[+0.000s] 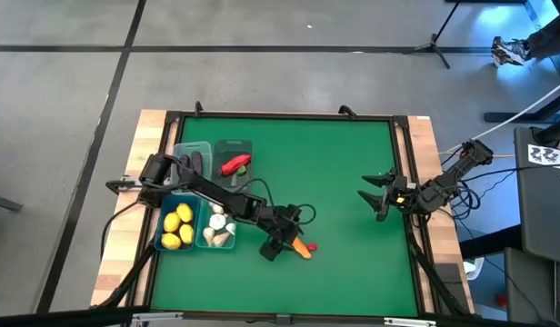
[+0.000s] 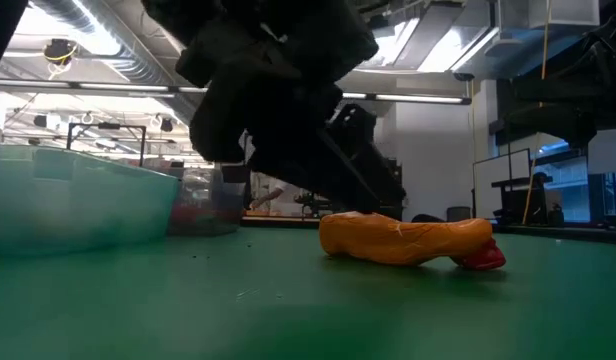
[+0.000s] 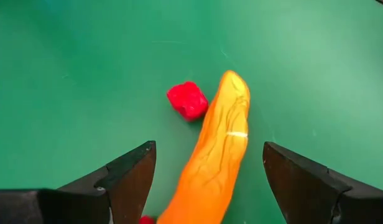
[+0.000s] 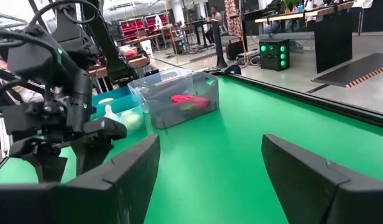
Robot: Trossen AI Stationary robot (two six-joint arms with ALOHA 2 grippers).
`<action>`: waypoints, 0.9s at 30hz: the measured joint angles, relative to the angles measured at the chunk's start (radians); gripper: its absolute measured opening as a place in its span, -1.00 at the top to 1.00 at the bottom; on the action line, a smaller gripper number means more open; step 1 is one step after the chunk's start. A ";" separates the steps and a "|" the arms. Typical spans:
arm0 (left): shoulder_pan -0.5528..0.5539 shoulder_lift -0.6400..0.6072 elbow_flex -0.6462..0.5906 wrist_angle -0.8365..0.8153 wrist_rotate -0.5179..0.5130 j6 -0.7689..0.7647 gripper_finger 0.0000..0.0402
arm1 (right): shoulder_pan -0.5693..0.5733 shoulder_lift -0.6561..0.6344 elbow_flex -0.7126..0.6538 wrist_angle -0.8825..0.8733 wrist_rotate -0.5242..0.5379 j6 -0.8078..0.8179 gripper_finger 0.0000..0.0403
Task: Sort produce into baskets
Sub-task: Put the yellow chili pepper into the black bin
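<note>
The left pincer is hovering over the carrot at about six o'clock on the green felt-like desk, its two dark wedge-shaped fingers standing spread wide on either side of the carrot without touching it. The carrot is lying flat, a long, smooth, slightly wrinkled orange piece tapering to a rounded tip, with a small lumpy red bit touching its side near that tip; from desk level it is showing as a low orange log with a red end. Four translucent plastic baskets are sitting clustered at nine o'clock: a teal basket holding round yellow lemons, a second teal basket beside it holding knobbly white garlic, a grey basket behind holding a glossy red pepper, and another grey basket holding dark eggplants. The right pincer is waiting at three o'clock near the desk edge, its fingers spread and holding nothing.
</note>
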 joint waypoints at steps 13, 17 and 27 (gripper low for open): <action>0.000 0.056 0.000 0.010 -0.015 -0.001 -0.45 | 0.000 0.014 0.000 0.000 0.000 -0.001 -0.39; 0.001 0.056 0.000 0.012 -0.023 -0.011 -0.38 | 0.000 0.021 0.000 0.000 0.001 -0.001 -0.39; 0.001 0.056 0.000 0.012 -0.023 -0.078 0.00 | 0.000 0.020 0.000 -0.001 0.003 -0.001 -0.39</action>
